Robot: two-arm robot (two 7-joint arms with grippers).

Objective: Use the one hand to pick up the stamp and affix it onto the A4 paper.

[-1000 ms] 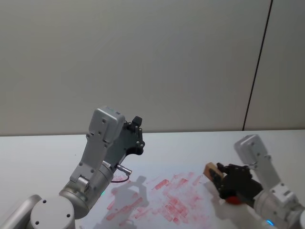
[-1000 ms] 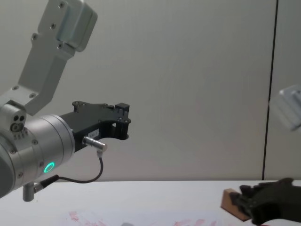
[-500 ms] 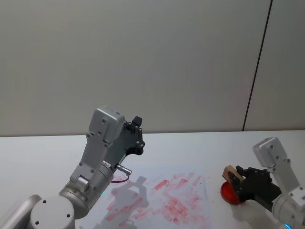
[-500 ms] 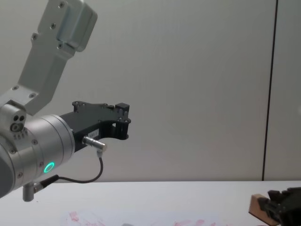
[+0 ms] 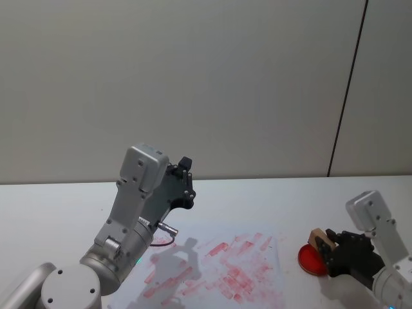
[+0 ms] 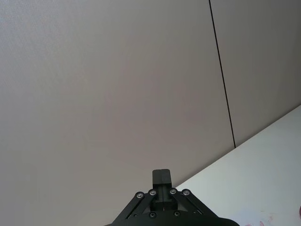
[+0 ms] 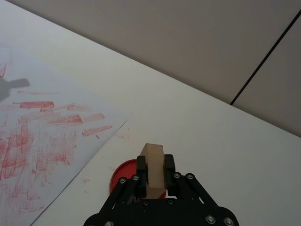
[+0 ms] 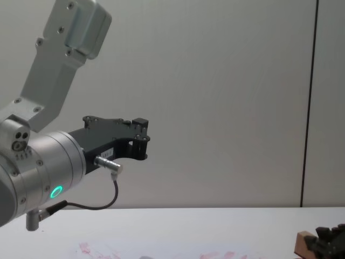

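The stamp point(image 5: 317, 237), a small light-brown wooden block, is clamped upright between the dark fingers of my right gripper point(image 5: 324, 246). It hangs just over a round red ink pad point(image 5: 311, 261) to the right of the A4 paper point(image 5: 219, 270). The right wrist view has the stamp point(image 7: 153, 170) in the right gripper point(image 7: 154, 163) above the ink pad point(image 7: 125, 178), with the smudged A4 paper point(image 7: 42, 132) beside it. In the chest view the stamp point(image 8: 303, 244) sits low near the table. My left gripper point(image 5: 185, 183) is parked high over the paper's far left, fingers together.
The paper is covered with many pinkish-red ink marks. White tabletop point(image 5: 302, 199) lies bare behind and to the right of the paper. The raised left arm point(image 5: 138, 212) stands over the paper's left part and casts a shadow on it.
My right gripper has carried the stamp rightwards off the paper's edge and lowered it over the red ink pad. The left arm has not moved.
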